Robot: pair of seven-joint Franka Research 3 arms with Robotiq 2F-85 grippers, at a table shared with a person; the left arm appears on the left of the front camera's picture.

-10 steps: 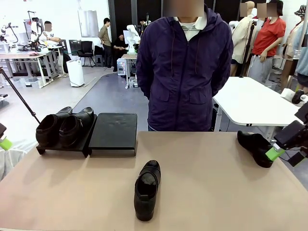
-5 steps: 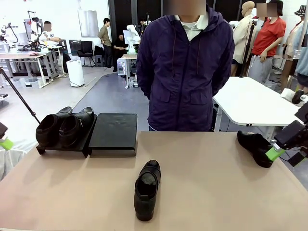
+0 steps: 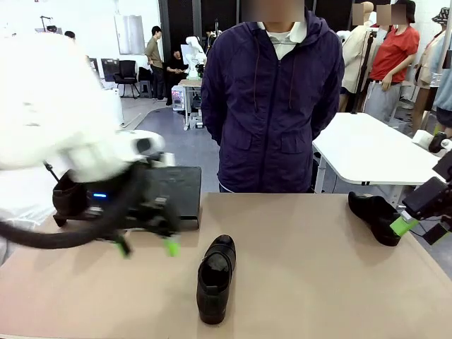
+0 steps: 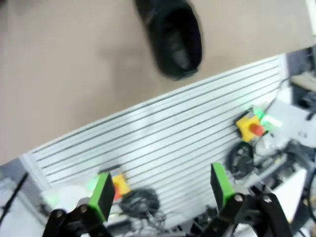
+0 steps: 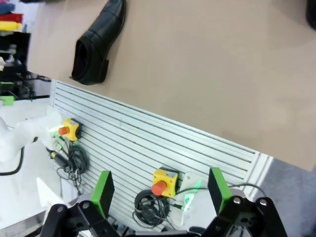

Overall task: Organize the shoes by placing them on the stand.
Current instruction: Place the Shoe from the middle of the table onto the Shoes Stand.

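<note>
Shoe position decides it: the glossy black leather shoe (image 3: 215, 279) lies mid-way across the tan table (image 3: 318, 282), lengthwise near-to-far, just right of the left gripper (image 3: 147, 246) (the closer arm), jaws spread and empty.

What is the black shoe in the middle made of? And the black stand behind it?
The shoe looks like glossy black leather, maybe imitation: light glints off its smooth upper. The stand looks like matte black metal or plastic: flat, dull, no shine.
</note>
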